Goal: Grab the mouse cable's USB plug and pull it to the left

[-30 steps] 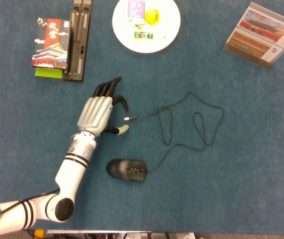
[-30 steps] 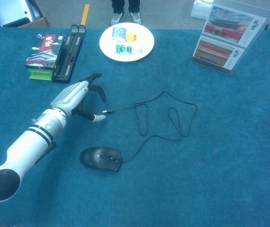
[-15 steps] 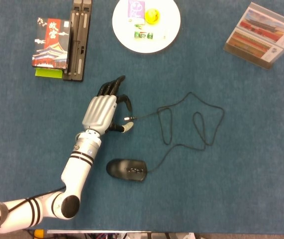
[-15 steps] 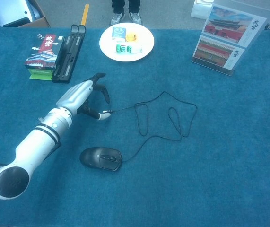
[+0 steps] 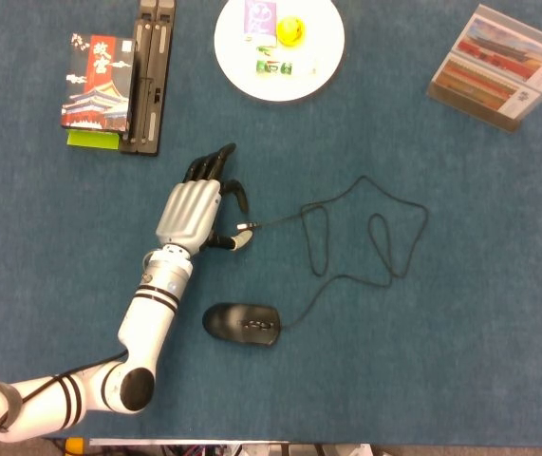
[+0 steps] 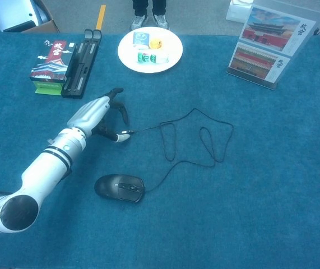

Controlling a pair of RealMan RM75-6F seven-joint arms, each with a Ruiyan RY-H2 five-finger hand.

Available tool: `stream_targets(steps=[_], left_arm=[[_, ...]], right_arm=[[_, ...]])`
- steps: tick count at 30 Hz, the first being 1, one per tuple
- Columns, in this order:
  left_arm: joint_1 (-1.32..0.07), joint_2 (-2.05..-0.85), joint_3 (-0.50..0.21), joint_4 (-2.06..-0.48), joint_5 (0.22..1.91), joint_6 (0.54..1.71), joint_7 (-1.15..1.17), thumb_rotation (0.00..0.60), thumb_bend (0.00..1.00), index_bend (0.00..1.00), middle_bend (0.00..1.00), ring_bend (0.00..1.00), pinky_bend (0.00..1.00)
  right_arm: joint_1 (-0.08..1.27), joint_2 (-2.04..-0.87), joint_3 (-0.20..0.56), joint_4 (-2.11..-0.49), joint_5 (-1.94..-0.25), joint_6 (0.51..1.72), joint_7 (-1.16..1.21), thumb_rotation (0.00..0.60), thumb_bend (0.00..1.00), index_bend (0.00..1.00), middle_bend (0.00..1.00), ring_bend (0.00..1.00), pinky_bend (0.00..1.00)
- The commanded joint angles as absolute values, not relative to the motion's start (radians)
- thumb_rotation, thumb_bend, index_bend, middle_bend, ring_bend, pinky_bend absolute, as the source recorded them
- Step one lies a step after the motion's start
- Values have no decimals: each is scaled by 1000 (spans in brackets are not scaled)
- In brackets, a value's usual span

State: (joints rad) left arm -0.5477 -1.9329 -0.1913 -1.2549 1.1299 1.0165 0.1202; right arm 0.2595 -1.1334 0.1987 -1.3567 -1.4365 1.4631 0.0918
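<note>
A black mouse [image 5: 242, 324] [image 6: 120, 187] lies on the blue table cover, and its thin black cable [image 5: 375, 195] loops off to the right and back. The cable ends in a small USB plug [image 5: 249, 226] [image 6: 128, 133] pointing left. My left hand [image 5: 195, 211] [image 6: 92, 115] sits right at the plug, with its fingers curved above it and the thumb tip just below it. The fingers and thumb stay apart, and I see no grip on the plug. My right hand is in neither view.
A white plate [image 5: 237, 66] with small items stands at the back. A picture box [image 5: 95, 81] and a black case [image 5: 149, 76] lie at the back left. A photo display stand [image 5: 503, 66] is at the back right.
My left hand has slid right, bringing its thumb and fingers up to the USB plug. Over the last half second it barely moved. The cable and the mouse lie as before.
</note>
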Motion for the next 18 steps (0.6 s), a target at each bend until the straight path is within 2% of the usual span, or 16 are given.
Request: stream_targets(steps=[1, 18], left_arm=[[-548, -1934, -191, -1252, 1130, 1014, 119, 600, 198, 534, 0, 0, 0], [-557, -1917, -178, -1246, 1122, 958, 105, 600, 343, 540, 0, 0, 0]], right_arm=[[258, -1134, 198, -1356, -1437, 1464, 92, 600, 0, 285, 163, 26, 109], [250, -1139, 199, -1346, -1429, 1464, 101, 600, 0, 285, 163, 26, 109]])
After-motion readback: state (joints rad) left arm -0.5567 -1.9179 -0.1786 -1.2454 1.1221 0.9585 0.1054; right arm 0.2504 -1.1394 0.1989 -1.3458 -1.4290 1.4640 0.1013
